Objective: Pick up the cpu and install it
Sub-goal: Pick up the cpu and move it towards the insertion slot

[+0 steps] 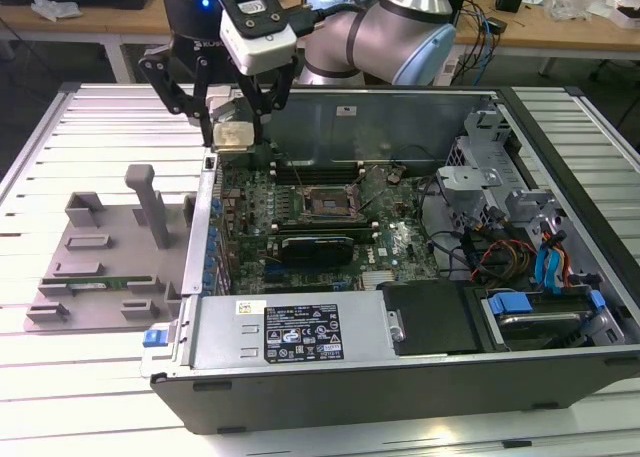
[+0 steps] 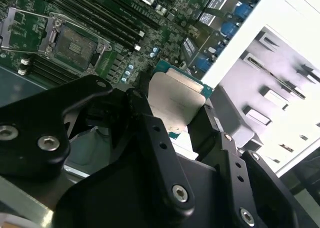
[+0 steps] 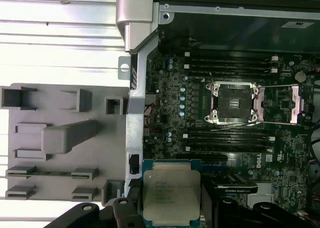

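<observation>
The cpu (image 1: 234, 135), a flat square chip with a silver-grey metal top, hangs in the air with my gripper (image 1: 233, 127) shut on its edges. It sits over the open computer case's wall on the exterior view's left, above the back corner of the motherboard. In both wrist views the cpu (image 3: 171, 195) (image 2: 175, 101) shows between black fingers (image 3: 125, 210) (image 2: 140, 108). The silver-grey socket frame (image 1: 328, 203) (image 3: 232, 103) (image 2: 75, 46) lies open on the motherboard with its lever raised, some way from the chip.
A grey fixture tray (image 1: 100, 267) (image 3: 65, 138) beside the case holds a thin green memory stick (image 1: 95, 282). Inside the case are memory slots, a black card (image 1: 318, 247), a drive cage and cables (image 1: 520, 247). The case walls (image 1: 205, 227) rise around the board.
</observation>
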